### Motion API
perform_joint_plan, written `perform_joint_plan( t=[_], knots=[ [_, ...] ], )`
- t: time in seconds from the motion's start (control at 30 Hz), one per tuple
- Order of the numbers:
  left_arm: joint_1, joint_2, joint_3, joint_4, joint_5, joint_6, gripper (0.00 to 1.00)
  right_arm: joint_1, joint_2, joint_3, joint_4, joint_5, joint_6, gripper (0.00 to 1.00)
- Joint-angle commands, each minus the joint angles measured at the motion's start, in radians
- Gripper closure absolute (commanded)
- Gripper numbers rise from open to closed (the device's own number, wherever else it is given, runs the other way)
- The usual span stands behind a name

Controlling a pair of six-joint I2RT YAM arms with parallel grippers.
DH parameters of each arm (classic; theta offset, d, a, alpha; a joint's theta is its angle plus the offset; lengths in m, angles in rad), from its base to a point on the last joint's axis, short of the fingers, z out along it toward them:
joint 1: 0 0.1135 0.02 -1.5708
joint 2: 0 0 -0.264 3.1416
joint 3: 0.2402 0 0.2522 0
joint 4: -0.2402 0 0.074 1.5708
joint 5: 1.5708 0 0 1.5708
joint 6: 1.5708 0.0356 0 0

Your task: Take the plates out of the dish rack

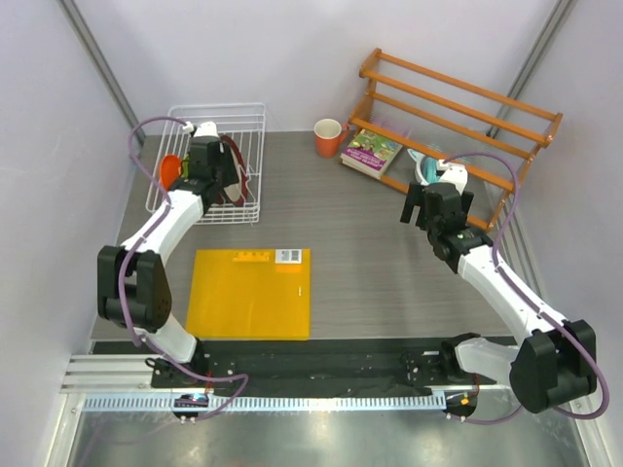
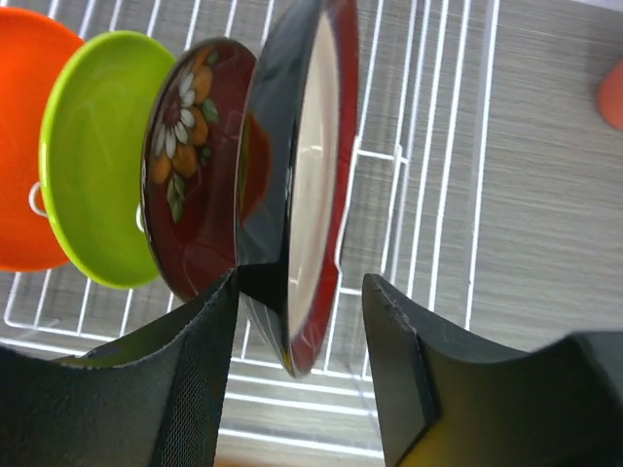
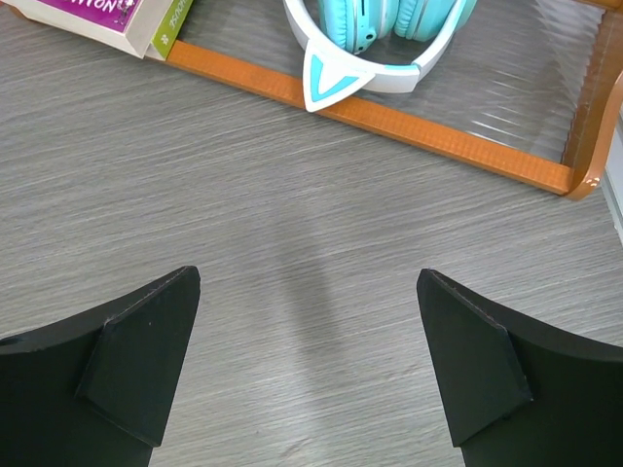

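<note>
The white wire dish rack [image 1: 248, 117] stands at the back left, its bars showing in the left wrist view [image 2: 428, 117]. In it four plates stand on edge: an orange plate [image 2: 24, 146] [image 1: 170, 170], a lime green plate [image 2: 97, 156], a smaller dark red plate [image 2: 311, 175] [image 1: 234, 161] with flowers, and a large black and red plate whose cream side faces right. My left gripper [image 2: 300, 292] [image 1: 219, 161] is open, its jaws either side of the large plate's rim. The left finger [image 2: 195, 370] is at the rim and the right finger stands apart. My right gripper [image 3: 310, 292] [image 1: 435, 199] is open and empty above the table.
An orange wooden slatted shelf [image 1: 458, 107] stands at the back right with teal headphones [image 3: 380, 39] and a book [image 1: 371, 153] on its lowest level. An orange mug [image 1: 329, 136] sits beside the rack. A yellow mat [image 1: 252, 292] lies front left.
</note>
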Motion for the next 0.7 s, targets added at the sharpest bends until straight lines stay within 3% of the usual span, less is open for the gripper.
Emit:
perform_joint_plan(
  t=[0.0,0.07,0.17,0.23,0.67],
  knots=[
    [-0.028,0.060,0.074,0.100,-0.128,0.063,0.51,0.004,0.008,0.016,0.020,0.003,0.000,0.00],
    [-0.034,0.094,0.088,0.098,-0.151,0.066,0.61,0.006,0.013,0.016,0.020,0.007,-0.001,0.00],
    [-0.045,0.109,0.105,0.097,-0.194,0.069,0.91,0.004,0.014,0.016,0.020,0.015,-0.003,0.00],
    [-0.057,0.115,0.108,0.101,-0.235,0.086,0.99,0.006,0.019,0.016,0.020,0.020,-0.003,0.00],
    [-0.189,0.065,0.162,0.124,-0.525,0.264,1.00,0.006,0.019,0.013,0.012,0.026,0.003,0.00]
  ],
)
